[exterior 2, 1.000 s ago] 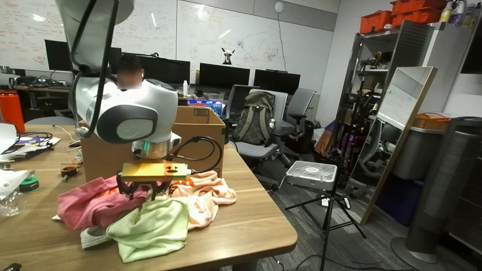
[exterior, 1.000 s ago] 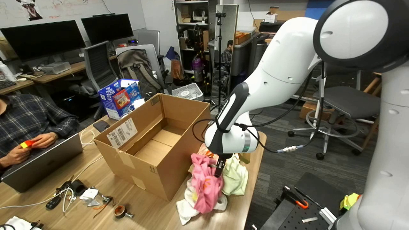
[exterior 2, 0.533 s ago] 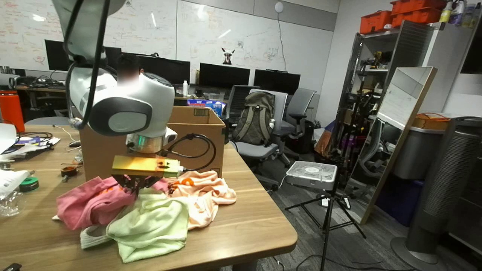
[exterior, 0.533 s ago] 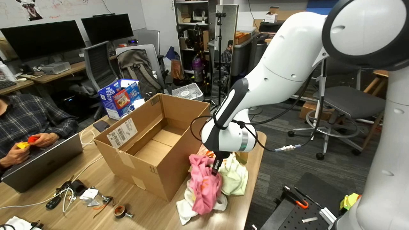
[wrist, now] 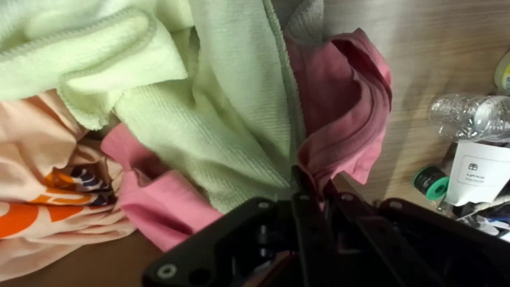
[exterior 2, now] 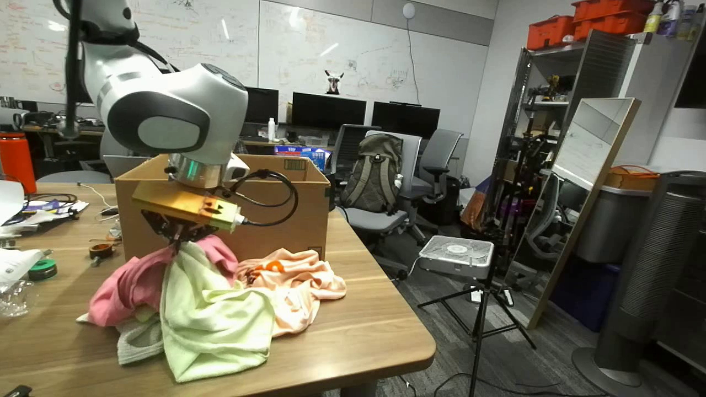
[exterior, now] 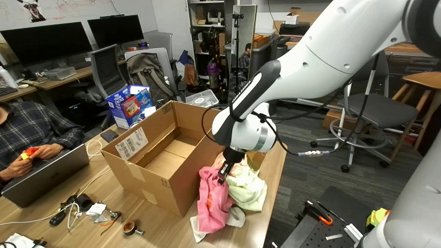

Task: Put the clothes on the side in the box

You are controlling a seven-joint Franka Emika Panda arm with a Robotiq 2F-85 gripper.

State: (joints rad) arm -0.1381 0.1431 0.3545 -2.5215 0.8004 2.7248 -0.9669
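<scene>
Jaws of the black two-finger gripper (wrist: 313, 184) pinching the hot-pink fabric garment (exterior: 215, 210).
The pale yellow-green cloth garment (exterior 2: 215, 320) reaches up to them; whether also gripped cannot be told. Both garments and the cream-peach printed fabric garment (exterior 2: 300, 292) are heaped on the wood-grain table (exterior 2: 358, 325), beside the large brown cardboard box (exterior: 153, 182).

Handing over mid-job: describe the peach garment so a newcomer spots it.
Find the cardboard box on the table. Beside it, right of the green cloth in an exterior view, lies the peach garment. Peach, printed in orange and navy, it contrasts with that cloth and the pink garment.
</scene>
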